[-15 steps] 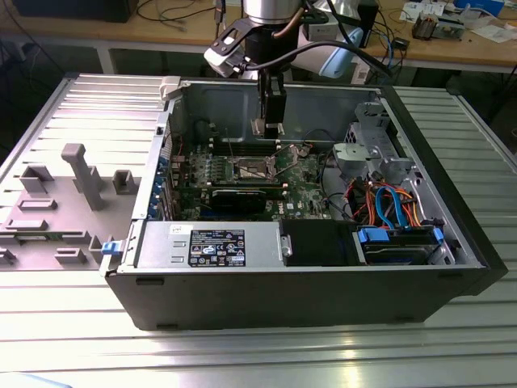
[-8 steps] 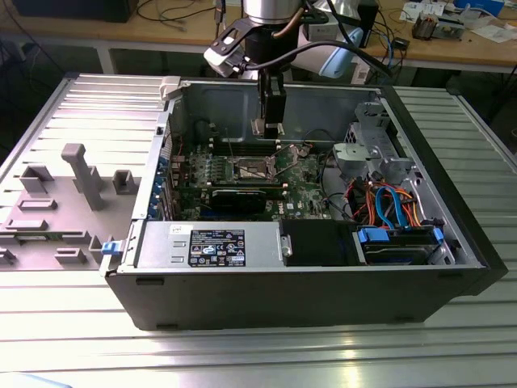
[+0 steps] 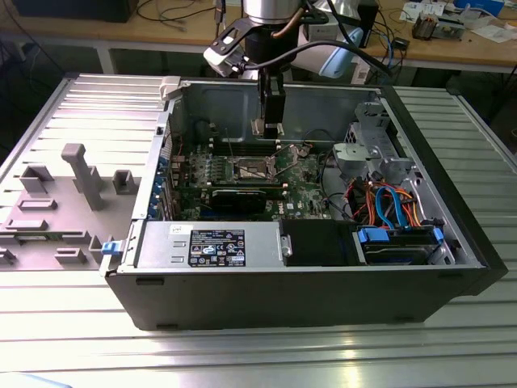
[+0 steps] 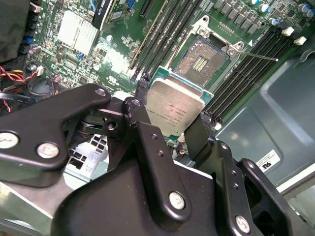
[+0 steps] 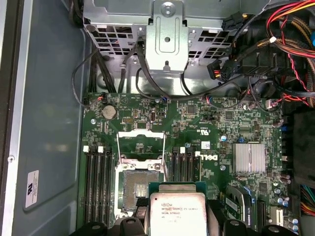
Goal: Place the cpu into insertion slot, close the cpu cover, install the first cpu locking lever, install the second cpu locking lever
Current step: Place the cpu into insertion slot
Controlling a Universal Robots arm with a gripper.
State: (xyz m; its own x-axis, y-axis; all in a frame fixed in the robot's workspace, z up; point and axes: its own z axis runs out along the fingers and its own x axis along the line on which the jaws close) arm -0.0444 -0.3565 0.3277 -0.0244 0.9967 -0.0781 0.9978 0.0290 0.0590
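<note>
My gripper [image 3: 267, 123] hangs inside the open computer case, shut on the cpu [image 3: 266, 128], a little above the green board. In both wrist views the cpu [image 4: 175, 104] [image 5: 178, 214] sits flat between the black fingers [image 4: 201, 132], silvery top up. The insertion slot [image 5: 138, 184] [image 4: 201, 59] [image 3: 249, 168] lies bare, its dark pin field showing, just beside the chip and apart from it. The cpu cover [image 5: 140, 133] is swung open past the slot. Two thin locking levers [image 5: 164, 147] stick out alongside it; one lever [image 4: 258, 56] also shows in the second wrist view.
Memory slots [image 5: 97, 182] flank the socket. A finned heatsink [image 5: 250, 158] and a long black card [image 3: 242, 196] lie nearby. A drive cage [image 3: 376, 149] with coloured cables fills the exterior view's right. The power supply [image 3: 210, 242] lines the case's front. A grey fixture plate [image 3: 73, 194] lies outside.
</note>
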